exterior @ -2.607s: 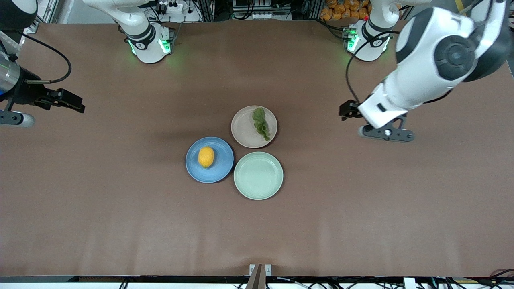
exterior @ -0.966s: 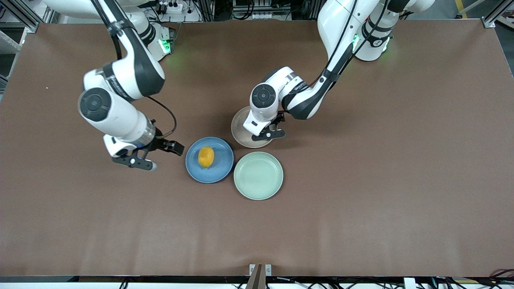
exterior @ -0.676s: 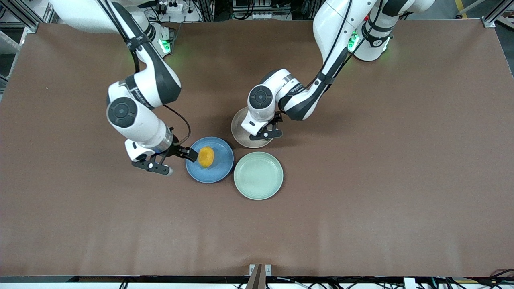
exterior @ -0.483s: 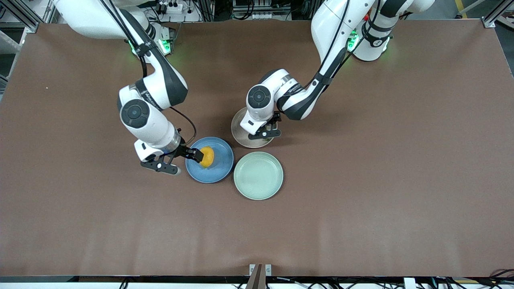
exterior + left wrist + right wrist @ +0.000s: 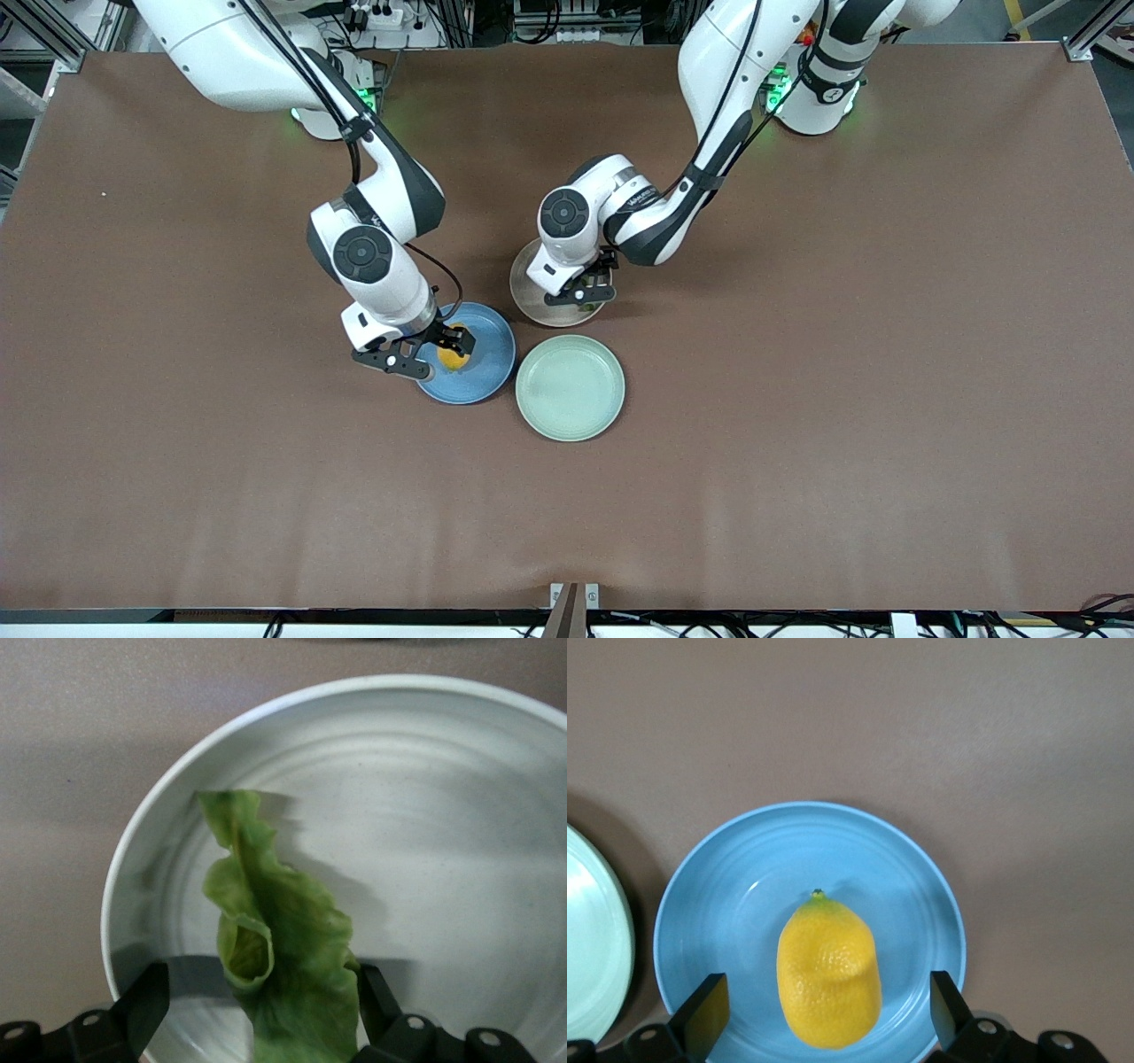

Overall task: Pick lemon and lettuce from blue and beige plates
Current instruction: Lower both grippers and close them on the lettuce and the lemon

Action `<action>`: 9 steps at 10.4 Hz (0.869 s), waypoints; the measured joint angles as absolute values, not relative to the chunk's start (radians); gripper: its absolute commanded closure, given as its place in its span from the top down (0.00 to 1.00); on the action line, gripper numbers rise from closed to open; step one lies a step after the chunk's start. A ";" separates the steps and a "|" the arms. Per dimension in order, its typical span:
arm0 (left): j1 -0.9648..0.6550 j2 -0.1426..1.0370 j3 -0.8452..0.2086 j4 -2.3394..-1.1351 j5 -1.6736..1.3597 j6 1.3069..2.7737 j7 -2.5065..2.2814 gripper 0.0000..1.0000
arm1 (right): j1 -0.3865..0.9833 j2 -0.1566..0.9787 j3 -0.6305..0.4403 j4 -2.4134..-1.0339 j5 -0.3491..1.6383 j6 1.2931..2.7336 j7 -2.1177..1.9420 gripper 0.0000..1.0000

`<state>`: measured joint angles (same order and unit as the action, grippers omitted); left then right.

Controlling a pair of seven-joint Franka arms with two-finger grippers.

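The lemon is straddled by the wide-spread right pincer; the lettuce by the wide-spread left pincer, inside the plate rims.

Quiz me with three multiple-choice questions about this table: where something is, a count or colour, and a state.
1. Where is the lemon?
A. on the blue plate
B. on the bare table
C. on the mint-green plate

2. How many plates are on the table?
A. two
B. three
C. four

3. How are the left gripper's fingers set?
A. shut on the plate rim
B. shut with nothing between them
C. open on either side of the lettuce

Answers: 1 A, blue plate surrounds it. 2 B, blue, beige, mint-green. 3 C, a finger shows on each side.
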<state>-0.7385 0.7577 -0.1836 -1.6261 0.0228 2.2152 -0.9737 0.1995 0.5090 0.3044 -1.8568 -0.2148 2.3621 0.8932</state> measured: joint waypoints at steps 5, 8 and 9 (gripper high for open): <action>-0.741 0.757 -0.184 -1.603 0.023 2.216 -0.979 0.00 | 0.207 0.559 0.308 -1.858 -0.286 2.401 0.957 1.00; -0.742 0.756 -0.183 -1.600 0.023 2.215 -0.999 0.00 | 0.211 0.592 0.309 -1.858 -0.330 2.432 1.003 1.00; -0.742 0.756 -0.183 -1.600 0.023 2.215 -1.000 0.00 | 0.212 0.601 0.309 -1.858 -0.358 2.434 1.027 1.00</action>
<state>-0.7418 0.7564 -0.1827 -1.6001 0.0231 2.2152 -1.0004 0.2120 0.6010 0.3095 -1.8578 -0.3578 2.4340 1.0273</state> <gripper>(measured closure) 0.960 0.000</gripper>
